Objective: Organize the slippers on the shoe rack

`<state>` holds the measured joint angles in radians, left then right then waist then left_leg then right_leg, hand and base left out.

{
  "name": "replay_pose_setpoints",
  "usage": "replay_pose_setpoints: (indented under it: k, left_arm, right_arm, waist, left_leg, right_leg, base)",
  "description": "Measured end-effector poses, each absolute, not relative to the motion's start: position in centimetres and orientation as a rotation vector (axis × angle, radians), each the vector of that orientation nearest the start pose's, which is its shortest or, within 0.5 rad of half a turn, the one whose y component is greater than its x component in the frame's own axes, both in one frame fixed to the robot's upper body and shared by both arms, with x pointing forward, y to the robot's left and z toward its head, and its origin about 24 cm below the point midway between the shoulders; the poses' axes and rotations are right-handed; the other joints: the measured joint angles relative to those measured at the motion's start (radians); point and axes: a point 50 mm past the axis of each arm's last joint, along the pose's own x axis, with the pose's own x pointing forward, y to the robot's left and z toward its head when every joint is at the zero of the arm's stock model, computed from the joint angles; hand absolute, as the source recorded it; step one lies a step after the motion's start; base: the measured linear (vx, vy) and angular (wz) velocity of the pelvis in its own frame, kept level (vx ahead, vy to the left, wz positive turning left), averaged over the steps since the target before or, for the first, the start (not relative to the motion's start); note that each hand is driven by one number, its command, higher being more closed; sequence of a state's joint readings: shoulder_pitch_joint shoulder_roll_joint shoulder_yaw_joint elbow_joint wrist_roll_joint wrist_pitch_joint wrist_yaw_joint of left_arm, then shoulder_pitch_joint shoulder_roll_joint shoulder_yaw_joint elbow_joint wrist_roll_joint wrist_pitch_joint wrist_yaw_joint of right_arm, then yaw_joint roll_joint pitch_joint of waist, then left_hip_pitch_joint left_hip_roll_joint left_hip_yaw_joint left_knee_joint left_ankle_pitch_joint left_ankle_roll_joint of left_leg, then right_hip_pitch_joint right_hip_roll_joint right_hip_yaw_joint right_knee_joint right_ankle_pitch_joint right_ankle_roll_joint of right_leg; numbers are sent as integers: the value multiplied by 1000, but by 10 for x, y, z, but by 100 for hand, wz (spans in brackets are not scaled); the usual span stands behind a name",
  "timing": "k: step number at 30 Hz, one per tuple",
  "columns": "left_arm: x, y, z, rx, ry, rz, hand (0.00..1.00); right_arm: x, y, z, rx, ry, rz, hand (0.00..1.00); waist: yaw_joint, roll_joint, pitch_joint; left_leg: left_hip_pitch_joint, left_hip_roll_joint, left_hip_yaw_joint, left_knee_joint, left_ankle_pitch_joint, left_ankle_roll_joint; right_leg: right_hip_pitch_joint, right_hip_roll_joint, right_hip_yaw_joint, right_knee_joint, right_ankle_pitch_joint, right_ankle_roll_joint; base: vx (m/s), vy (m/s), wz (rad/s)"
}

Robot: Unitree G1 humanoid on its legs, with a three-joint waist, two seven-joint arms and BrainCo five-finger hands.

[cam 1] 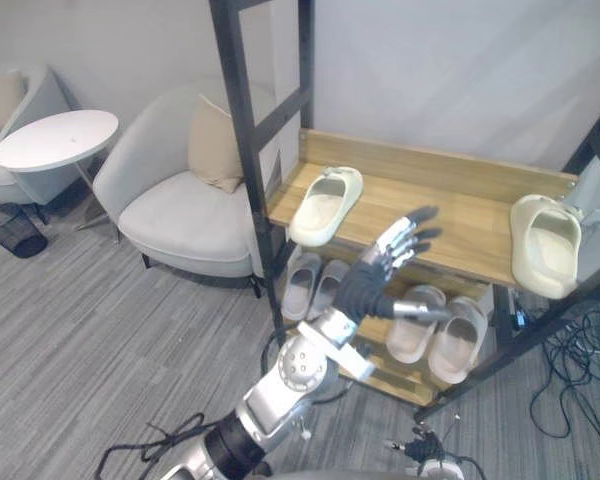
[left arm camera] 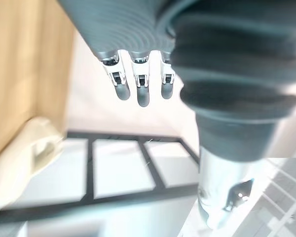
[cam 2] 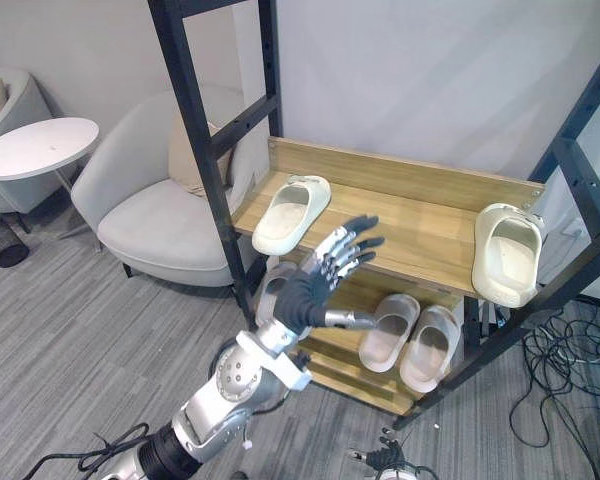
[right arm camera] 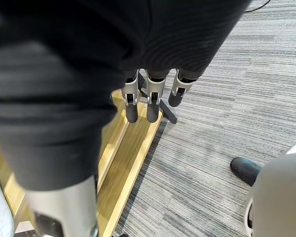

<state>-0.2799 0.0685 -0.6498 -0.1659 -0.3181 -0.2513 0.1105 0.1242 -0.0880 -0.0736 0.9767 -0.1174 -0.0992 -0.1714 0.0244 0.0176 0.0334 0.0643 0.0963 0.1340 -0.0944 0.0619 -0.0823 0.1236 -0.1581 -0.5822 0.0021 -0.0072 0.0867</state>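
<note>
Slippers right now: one cream slipper (cam 1: 326, 204) lies at the left of the shoe rack's (cam 1: 242, 110) top shelf (cam 1: 450, 220), a second cream slipper (cam 1: 546, 243) at its right end, two grey pairs (cam 1: 435, 325) below. Meanwhile the left hand (cam 1: 380, 268) is up in front of that shelf, fingers spread, empty – the right hand (right arm camera: 152, 101) has straight fingers, holding nothing
</note>
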Motion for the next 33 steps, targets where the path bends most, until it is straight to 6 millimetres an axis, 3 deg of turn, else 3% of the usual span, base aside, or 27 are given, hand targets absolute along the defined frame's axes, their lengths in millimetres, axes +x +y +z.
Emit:
replay_pose_setpoints:
  k: [6,14,20,23,28,33]
  left_arm:
    - [273,49,166,-271,-565,-409,0]
    - [326,122,155,-63,-478,-133,0]
    - [344,169,161,69,-438,6,0]
    - [350,171,167,97,-447,14,0]
    - [360,190,176,128,-428,83,0]
    - [364,190,182,130,-435,85,0]
  right_arm:
    - [99,-204,-152,-218,995,-229,0]
    - [103,-203,-151,-205,996,-210,0]
    - [103,-206,-150,-190,1002,-223,0]
    - [104,-207,-150,-188,996,-228,0]
    - [111,-208,-147,-188,973,-224,0]
    - [112,-209,-146,-190,965,-225,0]
  waist:
    - [-12,0,-12]
    - [-37,-6,-11]
    - [-44,-6,-10]
    - [-44,-2,-2]
    - [-78,7,8]
    - [-81,12,15]
  left_leg:
    - [5,3,21,1,-5,-7]
    - [-3,-2,51,-7,-10,-9]
    - [-23,-2,59,-6,-10,-10]
    - [-29,-3,68,-6,-11,-11]
    - [-39,-2,76,-6,-17,-10]
    - [-45,-2,72,-6,-17,-11]
  right_leg:
    - [-16,1,21,3,-5,2]
    - [-25,15,49,-63,38,-6]
    - [-49,20,68,-87,58,-10]
    - [-61,20,79,-90,65,-11]
    - [-90,19,101,-92,70,-14]
    - [-94,20,100,-91,72,-11]
  base:
    - [-10,5,-11]
    - [22,10,-14]
    - [10,8,-10]
    - [-25,20,-16]
    - [-45,22,-16]
    - [-10,8,1]
